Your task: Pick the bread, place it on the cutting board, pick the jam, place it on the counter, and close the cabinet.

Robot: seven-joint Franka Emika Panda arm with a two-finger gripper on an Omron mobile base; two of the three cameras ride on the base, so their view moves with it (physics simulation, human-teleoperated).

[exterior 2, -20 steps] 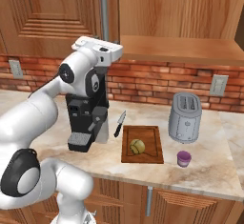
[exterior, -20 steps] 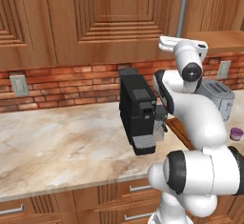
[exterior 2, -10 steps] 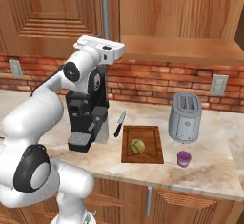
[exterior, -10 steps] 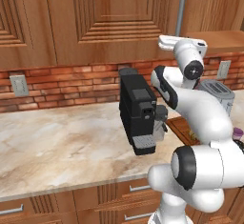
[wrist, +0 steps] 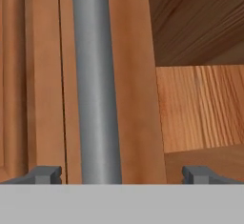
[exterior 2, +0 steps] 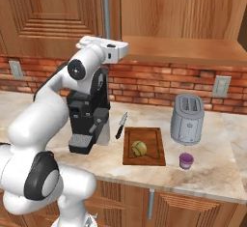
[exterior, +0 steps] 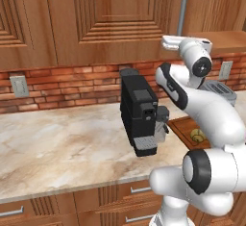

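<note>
The bread point(exterior 2: 139, 148) lies on the cutting board point(exterior 2: 155, 135), and shows again as the bread point(exterior: 196, 134) past my arm on the cutting board point(exterior: 179, 124). The jam point(exterior 2: 185, 161) stands on the counter point(exterior 2: 212, 173) right of the board. The cabinet point(exterior 2: 183, 13) stands open, its bare shelf in sight. My gripper point(wrist: 124, 175) is open and raised, close before the cabinet point(wrist: 200, 104). A silver bar handle point(wrist: 95, 85) rises between the fingertips point(wrist: 47, 174), untouched. From the right base view the gripper point(exterior 2: 118, 52) sits just below that handle point(exterior 2: 106, 11).
A black coffee machine point(exterior 2: 89, 120) stands under my arm, with a knife point(exterior 2: 120, 124) beside the board and a silver toaster point(exterior 2: 189, 119) to the right. A brick wall backs the counter point(exterior: 62, 143), which is bare left of the coffee machine point(exterior: 139, 112).
The hand has edged a little to the right along the cabinet front. Bread, jam and board have not moved.
</note>
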